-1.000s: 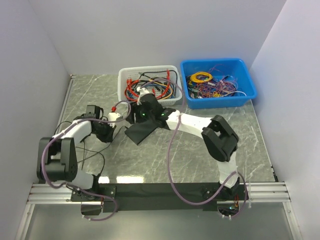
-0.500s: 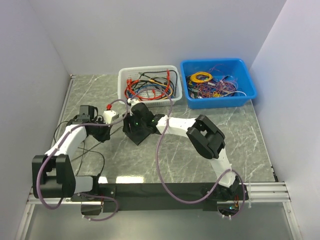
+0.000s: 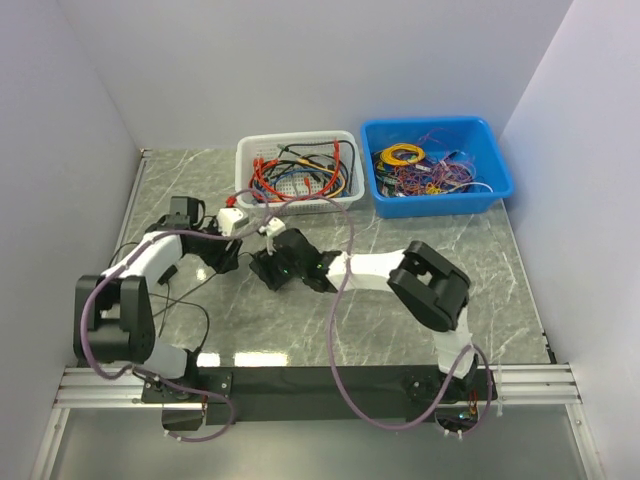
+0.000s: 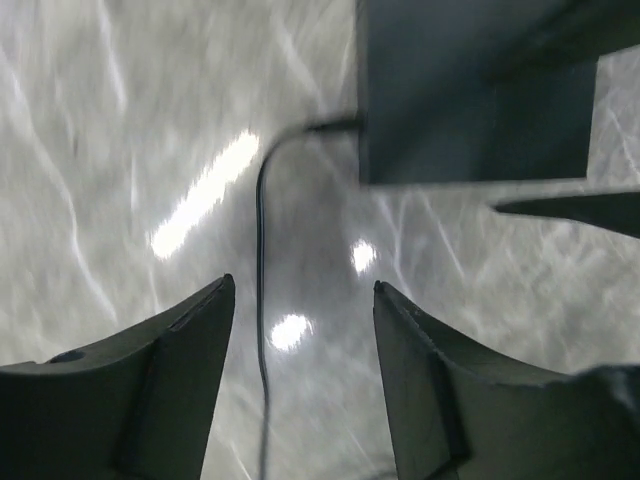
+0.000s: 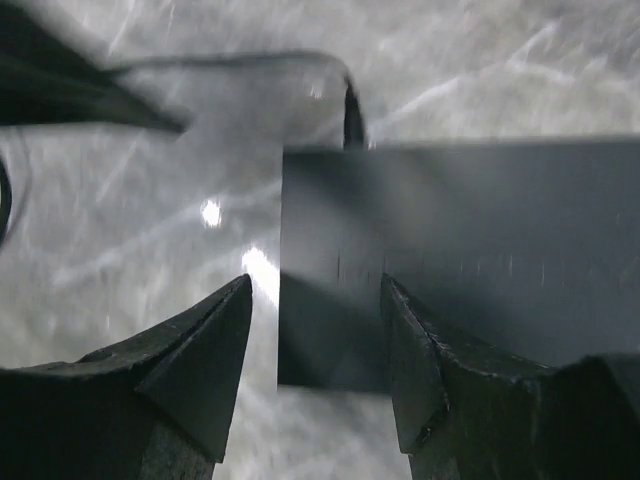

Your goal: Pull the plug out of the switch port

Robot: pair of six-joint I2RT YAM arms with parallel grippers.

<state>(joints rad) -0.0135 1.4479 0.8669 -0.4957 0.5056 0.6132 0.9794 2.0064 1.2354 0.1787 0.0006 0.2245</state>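
Left gripper (image 4: 302, 290) hovers with its fingers spread and empty over the black cable (image 4: 261, 230). At one o'clock lies the switch (image 4: 460, 90). The plug (image 4: 335, 125) seems to be seated in it, though blur hinders. Right gripper (image 5: 318, 285), also open, straddles the switch's corner. The pull is not yet done.

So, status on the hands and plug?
Left hand open, astride thin black cable. Right hand open, over end of switch. Cable seemingly plugged in.

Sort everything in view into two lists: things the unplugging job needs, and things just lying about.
Job: switch; black cable plugged into it; left gripper; right gripper.
Lying about: white basket of cables; blue bin of wires.
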